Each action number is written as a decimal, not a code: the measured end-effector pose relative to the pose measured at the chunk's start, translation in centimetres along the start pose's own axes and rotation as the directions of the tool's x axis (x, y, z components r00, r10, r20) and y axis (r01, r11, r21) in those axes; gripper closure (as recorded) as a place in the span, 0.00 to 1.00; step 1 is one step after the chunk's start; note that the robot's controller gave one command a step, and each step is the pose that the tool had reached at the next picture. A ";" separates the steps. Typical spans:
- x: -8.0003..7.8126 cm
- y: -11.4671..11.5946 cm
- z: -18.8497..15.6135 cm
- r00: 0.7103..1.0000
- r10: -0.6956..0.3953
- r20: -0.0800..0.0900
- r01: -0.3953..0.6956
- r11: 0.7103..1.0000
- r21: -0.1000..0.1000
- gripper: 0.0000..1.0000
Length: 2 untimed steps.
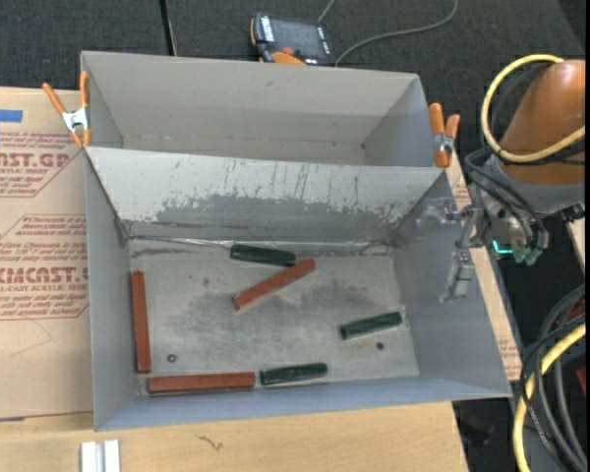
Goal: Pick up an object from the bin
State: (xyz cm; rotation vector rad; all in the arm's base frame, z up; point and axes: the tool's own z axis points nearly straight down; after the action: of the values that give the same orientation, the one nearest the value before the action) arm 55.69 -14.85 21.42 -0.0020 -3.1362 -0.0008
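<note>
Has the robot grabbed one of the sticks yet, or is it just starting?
Just starting. Done: nothing picked, since the three red-brown sticks and three dark green sticks all lie on the bin floor. In hand: the gripper sits by the bin's right wall, nearest the dark green stick on the right. Left: going down, grabbing one and lifting it out.

A robotics lab — robot arm (pixel 556 106) beside a scuffed metal bin (pixel 256 116) on a wooden bench (pixel 305 445).

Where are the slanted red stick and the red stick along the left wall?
Slanted red stick (pixel 275 283): camera view, its middle.
Left red stick (pixel 140 323): camera view, its middle.
</note>
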 end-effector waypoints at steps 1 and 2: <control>3.8 2.8 14.9 0.990 -0.139 -0.002 0.139 0.990 -0.002 0.00; 2.9 3.9 11.4 1.000 -0.012 0.008 0.012 1.000 0.000 0.00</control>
State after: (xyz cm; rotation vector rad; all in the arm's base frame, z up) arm 52.77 -10.92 10.04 0.0175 -3.1445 -0.0016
